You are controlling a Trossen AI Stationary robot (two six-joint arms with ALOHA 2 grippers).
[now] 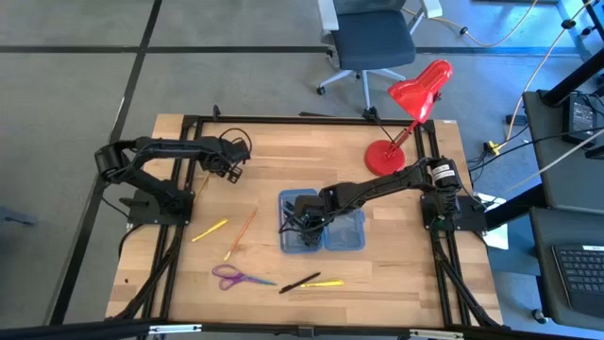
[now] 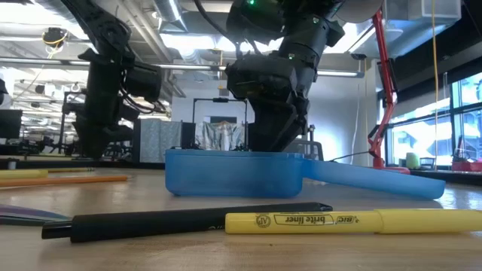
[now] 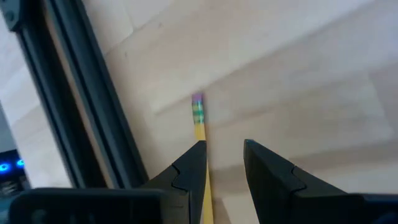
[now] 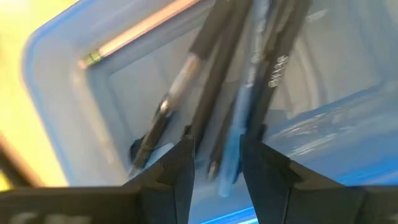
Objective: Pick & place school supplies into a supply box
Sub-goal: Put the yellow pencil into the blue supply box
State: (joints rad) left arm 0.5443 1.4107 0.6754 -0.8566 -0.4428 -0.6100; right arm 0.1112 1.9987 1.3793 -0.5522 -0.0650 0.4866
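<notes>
High view: we see the right gripper (image 1: 304,225) lowered into the left half of the open supply box (image 1: 347,236), a translucent blue pencil case lying near the middle of the wooden surface (image 1: 396,283). In the right wrist view its fingers (image 4: 174,171) stand apart with no pen pinched between them, just above the contents. We judge the chief risk to be that, as this arm lifts out, a finger snags a pen or the case's low wall and drags the light plastic case or flicks an item back onto the surface. The occupied half holds a wood-coloured pencil (image 4: 134,34) along one wall, several black pens (image 4: 211,81) and a blue pen (image 4: 239,124), all lying roughly parallel; the other half looks empty as far as we can tell. Outside the case we find a yellow highlighter (image 1: 209,229), an orange pencil (image 1: 240,235), purple-handled scissors (image 1: 232,277), a black pen (image 1: 299,282) and another yellow highlighter (image 1: 323,282). The left gripper (image 1: 231,165) moves at the far left of the surface, its fingers (image 3: 189,168) spread with nothing between them, over a yellow pencil (image 3: 199,121). A red desk lamp (image 1: 411,118) stands at the far right.
</notes>
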